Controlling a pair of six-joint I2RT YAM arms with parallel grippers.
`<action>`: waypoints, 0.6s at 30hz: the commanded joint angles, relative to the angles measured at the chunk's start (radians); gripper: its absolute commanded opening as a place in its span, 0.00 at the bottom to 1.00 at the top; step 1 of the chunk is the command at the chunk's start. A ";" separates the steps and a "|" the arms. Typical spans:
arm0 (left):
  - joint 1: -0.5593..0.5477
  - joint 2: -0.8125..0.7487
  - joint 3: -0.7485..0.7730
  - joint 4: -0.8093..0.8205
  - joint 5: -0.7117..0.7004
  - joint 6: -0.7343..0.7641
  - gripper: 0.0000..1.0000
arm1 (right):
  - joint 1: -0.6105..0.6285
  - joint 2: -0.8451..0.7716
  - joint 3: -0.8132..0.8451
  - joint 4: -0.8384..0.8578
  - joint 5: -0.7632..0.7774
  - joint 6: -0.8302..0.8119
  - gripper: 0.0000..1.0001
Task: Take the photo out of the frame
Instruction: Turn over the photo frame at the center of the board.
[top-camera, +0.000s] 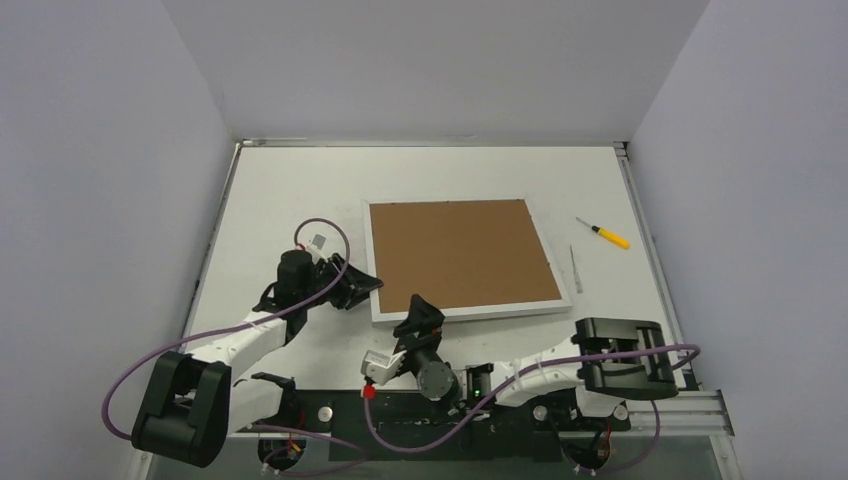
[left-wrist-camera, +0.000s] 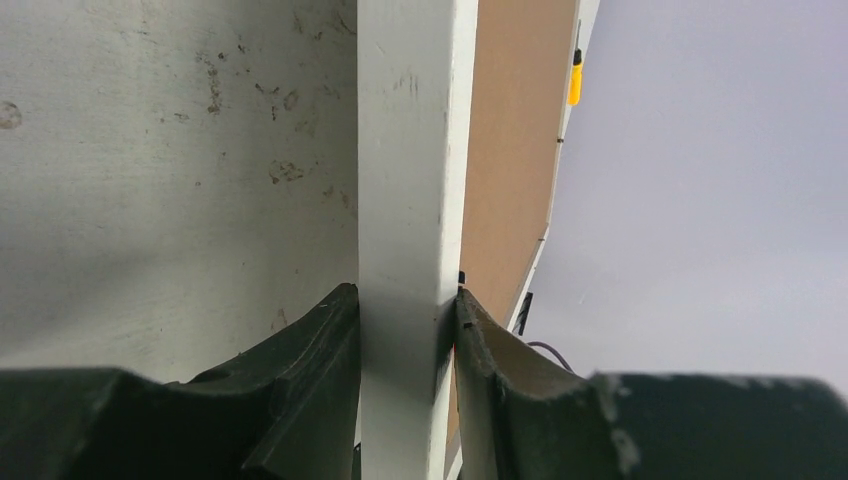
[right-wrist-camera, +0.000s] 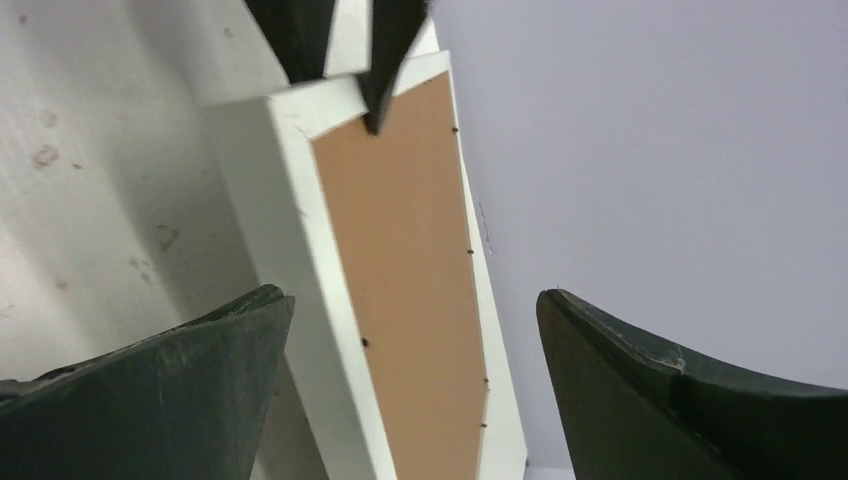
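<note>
The frame (top-camera: 460, 255) is face down over the middle of the table, its near side held up off it, its brown fibreboard back up inside a white border. The photo is hidden under that back. My left gripper (top-camera: 367, 287) is at the frame's near left corner. In the left wrist view the left gripper (left-wrist-camera: 408, 300) is shut on the frame's white edge (left-wrist-camera: 410, 180), with both fingers pressed against it. My right gripper (top-camera: 419, 310) is at the frame's near edge. In the right wrist view the right gripper (right-wrist-camera: 412, 300) is open, its fingers wide apart on either side of the frame (right-wrist-camera: 400, 270) without touching it.
A yellow-handled screwdriver (top-camera: 609, 236) lies right of the frame, with a thin grey strip (top-camera: 575, 268) just in front of it. Grey walls close in the table on three sides. Both arm bases and their purple cables crowd the near edge.
</note>
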 joint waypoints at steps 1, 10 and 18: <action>0.030 -0.064 0.098 0.016 0.046 -0.019 0.13 | -0.007 -0.194 -0.061 0.027 -0.015 0.146 1.00; 0.066 -0.107 0.145 -0.047 0.075 -0.015 0.13 | -0.056 -0.470 -0.175 -0.174 -0.147 0.367 0.92; 0.096 -0.115 0.174 -0.071 0.106 -0.015 0.13 | -0.021 -0.313 -0.100 -0.276 -0.134 0.309 0.95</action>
